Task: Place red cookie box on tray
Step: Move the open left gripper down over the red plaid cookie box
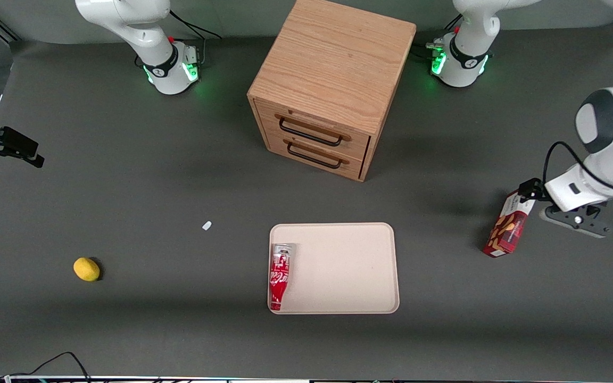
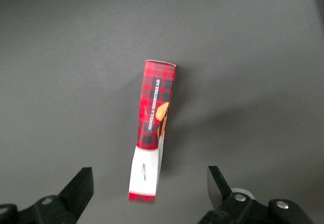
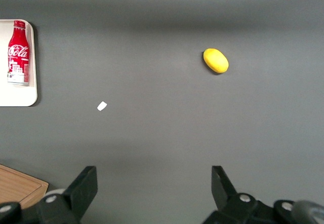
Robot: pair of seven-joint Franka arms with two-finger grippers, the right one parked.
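Observation:
The red cookie box (image 1: 506, 227) rests on the dark table toward the working arm's end, well apart from the beige tray (image 1: 349, 266). It shows tartan red sides, cookie pictures and a white end panel (image 2: 145, 171). My left gripper (image 1: 530, 190) hovers above the end of the box that is farther from the front camera. In the left wrist view the gripper (image 2: 150, 184) is open, its black fingers (image 2: 81, 187) standing wide on either side of the white end without touching it.
A red cola bottle (image 1: 280, 275) lies on the tray along its edge toward the parked arm. A wooden two-drawer cabinet (image 1: 328, 90) stands farther from the front camera than the tray. A yellow lemon (image 1: 87, 269) and a small white scrap (image 1: 207, 225) lie toward the parked arm's end.

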